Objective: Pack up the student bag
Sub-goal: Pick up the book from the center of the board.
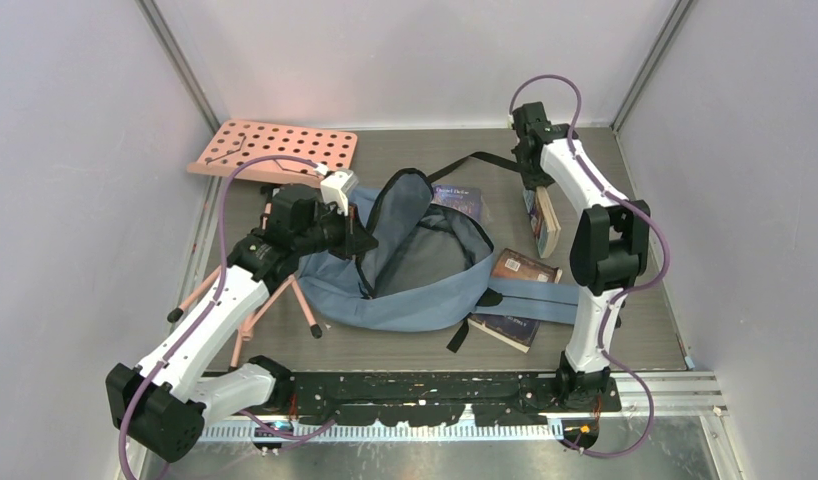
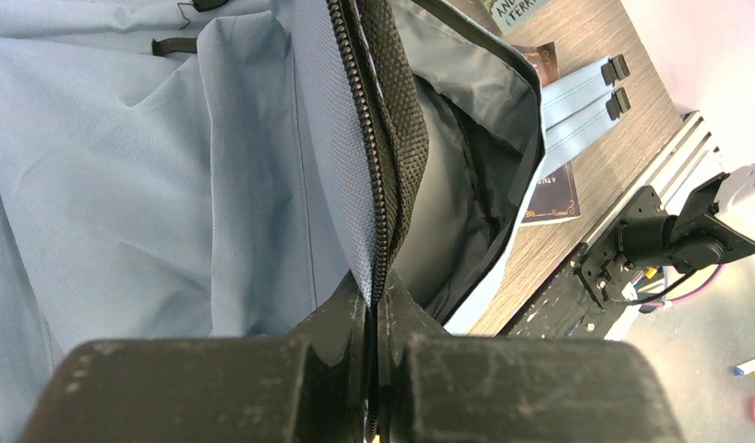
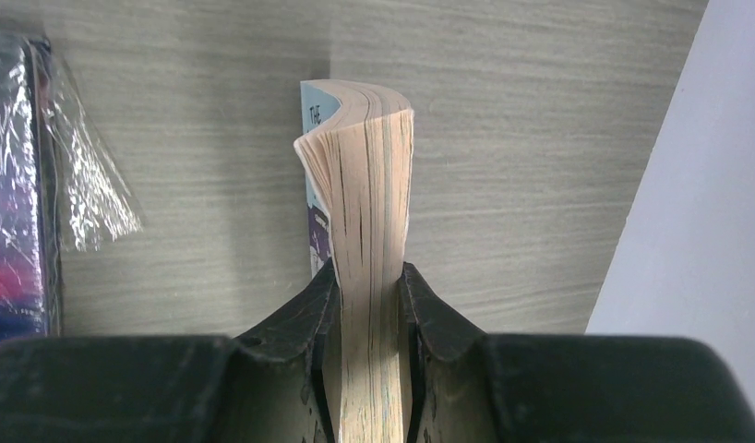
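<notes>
A: Where's the student bag (image 1: pixel 415 275)?
B: One, unzipped, mid-table (image 1: pixel 385 352); left jaws pressed together on its zipper edge (image 2: pixel 381 175).
A: Else?
B: One pink pegboard (image 1: pixel 275 150) behind-left of it. Four books: dark book (image 1: pixel 459 200) behind it, brown book (image 1: pixel 526 267) and lower book (image 1: pixel 507 328) at its right, upright book (image 3: pixel 374 212) farther right, pinched by right jaws.

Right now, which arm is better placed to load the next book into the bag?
The right: the right hand clamps a paperback, while the left hand is shut on the student bag's zipper edge, holding its mouth open.
</notes>
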Controlling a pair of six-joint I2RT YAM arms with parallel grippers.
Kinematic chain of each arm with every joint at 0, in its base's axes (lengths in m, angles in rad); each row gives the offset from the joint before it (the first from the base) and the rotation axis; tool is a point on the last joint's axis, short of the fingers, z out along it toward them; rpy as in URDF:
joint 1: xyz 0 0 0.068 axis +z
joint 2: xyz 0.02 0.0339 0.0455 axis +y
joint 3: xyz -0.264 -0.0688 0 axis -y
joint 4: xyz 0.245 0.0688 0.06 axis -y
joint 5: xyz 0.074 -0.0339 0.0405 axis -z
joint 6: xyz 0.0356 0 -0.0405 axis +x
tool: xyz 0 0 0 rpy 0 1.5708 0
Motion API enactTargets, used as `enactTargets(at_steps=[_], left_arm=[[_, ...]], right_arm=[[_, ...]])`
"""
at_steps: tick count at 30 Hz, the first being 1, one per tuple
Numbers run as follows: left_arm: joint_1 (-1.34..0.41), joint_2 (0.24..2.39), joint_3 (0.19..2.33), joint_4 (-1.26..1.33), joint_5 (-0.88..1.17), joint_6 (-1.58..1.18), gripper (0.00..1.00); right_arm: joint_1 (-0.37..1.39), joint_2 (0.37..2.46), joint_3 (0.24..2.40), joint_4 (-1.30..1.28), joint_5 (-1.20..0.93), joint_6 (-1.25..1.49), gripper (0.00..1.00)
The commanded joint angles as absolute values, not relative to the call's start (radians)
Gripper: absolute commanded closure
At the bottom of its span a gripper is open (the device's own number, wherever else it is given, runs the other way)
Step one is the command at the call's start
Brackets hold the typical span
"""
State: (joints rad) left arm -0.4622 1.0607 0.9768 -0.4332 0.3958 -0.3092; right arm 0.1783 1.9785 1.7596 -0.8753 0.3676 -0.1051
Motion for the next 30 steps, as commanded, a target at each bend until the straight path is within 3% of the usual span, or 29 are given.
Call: enactTargets(at_steps=[1,9,19,25,30], left_arm=[[-0.453,1.028,0.983,-0.403,0.387,-0.298,1.0],[-0.451,1.028,0.982,-0.405,0.382,-0.295,1.0],[-0.451,1.025,0.983,-0.407,0.382,-0.294,1.0],[-0.451,1.026,0.982,-0.407,0.383,-0.294,1.0],[-0.451,1.029,0.981,-0.406,0.38,-0.293,1.0]], right_arm=[[0.174,2.007,1.853,-0.821,0.378,-0.148,0.99],[0.165,2.058,1.877,-0.857,0.302,-0.116,0.99],[0.109,2.067,1.835,-0.868,0.189,-0.064,0.67],[0.087,2.074,1.791,-0.86,0.174,-0.065,0.57],[0.069,2.081,1.763,-0.841,0.106,-0.053,0.55]])
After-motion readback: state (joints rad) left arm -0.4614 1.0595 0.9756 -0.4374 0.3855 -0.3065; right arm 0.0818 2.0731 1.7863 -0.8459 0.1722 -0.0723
